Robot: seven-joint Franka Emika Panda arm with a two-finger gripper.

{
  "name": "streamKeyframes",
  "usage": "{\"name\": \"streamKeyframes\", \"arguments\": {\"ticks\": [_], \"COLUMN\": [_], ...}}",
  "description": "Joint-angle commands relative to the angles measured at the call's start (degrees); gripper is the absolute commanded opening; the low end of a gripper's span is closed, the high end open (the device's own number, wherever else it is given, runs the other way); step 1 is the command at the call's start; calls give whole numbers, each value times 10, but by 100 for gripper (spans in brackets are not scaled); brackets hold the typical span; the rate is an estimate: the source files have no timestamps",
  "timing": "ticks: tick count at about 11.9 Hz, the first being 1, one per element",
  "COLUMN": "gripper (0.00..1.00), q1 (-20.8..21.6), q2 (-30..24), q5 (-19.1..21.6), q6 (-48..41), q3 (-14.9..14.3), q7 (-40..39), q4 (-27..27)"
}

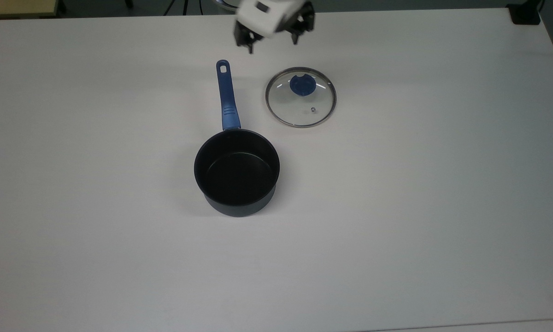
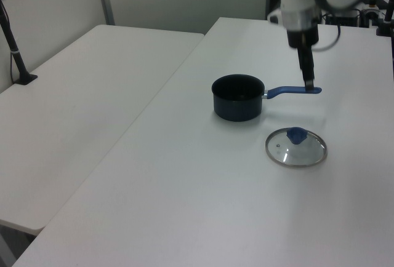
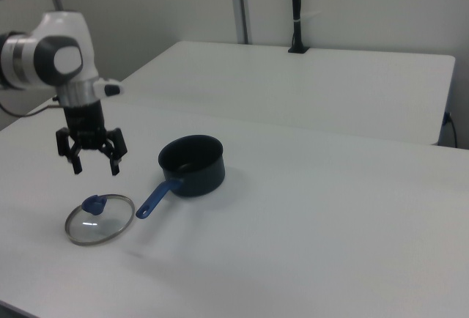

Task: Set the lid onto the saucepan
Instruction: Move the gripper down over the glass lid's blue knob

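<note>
1. Gripper (image 3: 95, 166) hanging in the air above the table (image 1: 419, 207), fingers (image 3: 116, 163) spread apart, nothing between them.
2. In the top view, gripper (image 1: 273, 45) seen near the far edge, between the handle's (image 1: 226, 94) end and the lid (image 1: 301, 97), apart from both.
3. Lid (image 3: 100, 219) lying flat on the table, knob (image 1: 300, 85) up, off the saucepan (image 1: 236, 171).
4. Set just right of the handle on the top view's right; near but not touching.
5. Saucepan (image 2: 238, 97) upright near mid-table, open, black inside, handle pointing to the far edge in the top view.
6. In the right view, gripper poised above the lid's far side.
</note>
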Motion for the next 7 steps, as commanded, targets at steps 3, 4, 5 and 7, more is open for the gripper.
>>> {"name": "streamKeyframes", "arguments": {"ticks": [3, 4, 5, 7], "gripper": [100, 100, 100, 100], "q1": [22, 29, 35, 37], "q2": [19, 36, 51, 61], "q5": [-9, -10, -11, -8], "q6": [131, 157, 166, 178], "q3": [21, 21, 21, 21], "q7": [63, 106, 129, 156], "q4": [-86, -87, -85, -83]}}
